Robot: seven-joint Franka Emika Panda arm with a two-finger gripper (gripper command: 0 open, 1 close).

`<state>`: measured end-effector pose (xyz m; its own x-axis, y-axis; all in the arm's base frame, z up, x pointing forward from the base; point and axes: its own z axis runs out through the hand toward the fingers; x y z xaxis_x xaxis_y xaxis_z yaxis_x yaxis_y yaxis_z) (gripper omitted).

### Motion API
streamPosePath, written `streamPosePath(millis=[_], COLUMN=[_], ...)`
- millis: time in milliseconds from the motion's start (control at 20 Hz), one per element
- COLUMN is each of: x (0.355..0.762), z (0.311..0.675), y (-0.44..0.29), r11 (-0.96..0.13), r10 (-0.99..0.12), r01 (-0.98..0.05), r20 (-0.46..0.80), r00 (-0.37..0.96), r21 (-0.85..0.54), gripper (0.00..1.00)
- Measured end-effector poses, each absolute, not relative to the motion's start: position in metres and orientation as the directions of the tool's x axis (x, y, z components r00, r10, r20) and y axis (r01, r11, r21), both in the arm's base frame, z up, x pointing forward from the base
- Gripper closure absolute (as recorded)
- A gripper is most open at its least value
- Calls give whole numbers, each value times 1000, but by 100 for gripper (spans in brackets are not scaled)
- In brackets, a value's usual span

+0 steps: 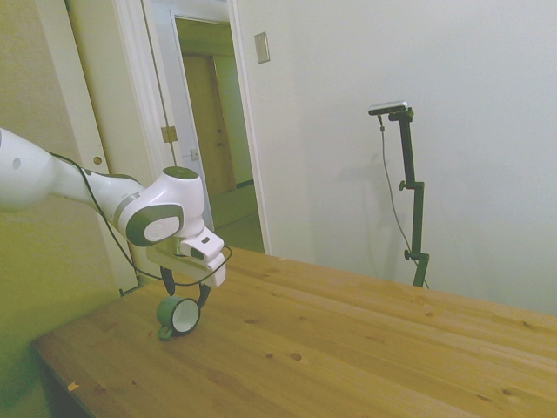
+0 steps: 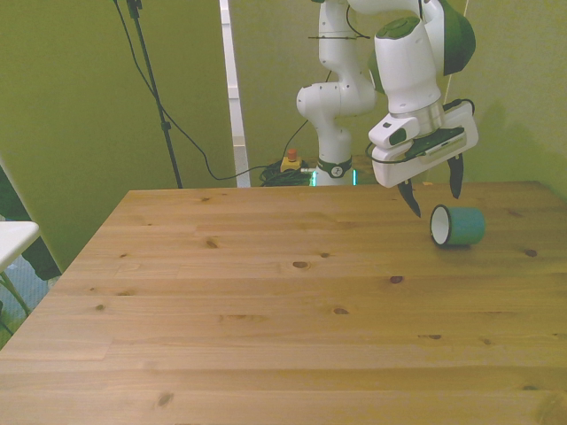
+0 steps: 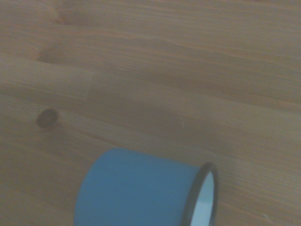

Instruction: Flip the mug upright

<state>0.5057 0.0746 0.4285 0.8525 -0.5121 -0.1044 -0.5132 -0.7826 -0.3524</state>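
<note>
One small teal-green enamel mug point(image 2: 458, 226) lies sideways beneath my spread two-finger gripper point(image 2: 434, 193); I should descend squarely, straddling its wall before closing.

A knotty wooden worktop point(image 2: 266, 301) is filling the scene. A doorway point(image 1: 213, 131) is standing open behind it. A white chair point(image 2: 11, 239) is sitting at the front view's left.

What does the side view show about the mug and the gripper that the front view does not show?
Only the side view shows the handle, low on the mug, against the table. Both views show the gripper above the mug, its fingers around nothing. Both show the mug on its side, white inside visible, and the fingers apart.
</note>
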Motion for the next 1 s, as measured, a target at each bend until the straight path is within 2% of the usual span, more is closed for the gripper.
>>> streamPosePath(millis=[550,1000], x=[498,494], z=[405,375], y=[67,57], r11=[-721,-580], r10=[-451,-501], r01=[-471,-560], r20=[-171,-284], r00=[876,818], r21=[-508,-591], gripper=[0,0])
